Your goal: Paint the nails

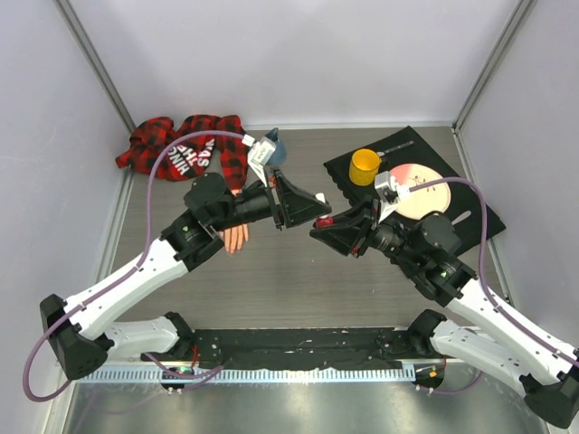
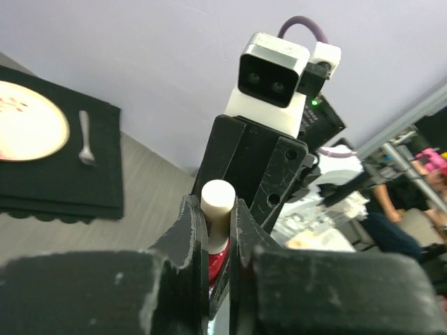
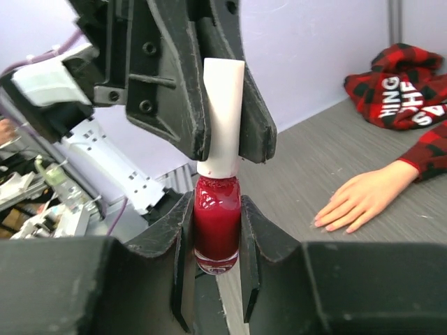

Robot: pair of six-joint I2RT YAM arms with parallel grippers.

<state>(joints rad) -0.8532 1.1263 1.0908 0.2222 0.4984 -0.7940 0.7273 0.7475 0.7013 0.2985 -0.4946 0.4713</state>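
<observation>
Bottle [image 3: 216, 241] of red polish sits clamped by its glass body in the narrow jaws of the right gripper [image 3: 215, 227]. Just above, the left gripper [image 3: 225, 143] is closed on the white cap [image 3: 223, 98]. Farther off on the table [image 3: 293, 178], apart from both grippers, lies the mannequin hand [image 3: 363, 195], palm down; its nails [image 3: 334, 223] point toward them.

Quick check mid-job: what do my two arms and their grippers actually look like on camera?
The left arm and right arm both have white links with black joints and bases. A purple cable loops along each one. The left gripper and right gripper are black and wedge-shaped, with scuffed edges. Each wrist carries a white-and-silver camera box.
</observation>
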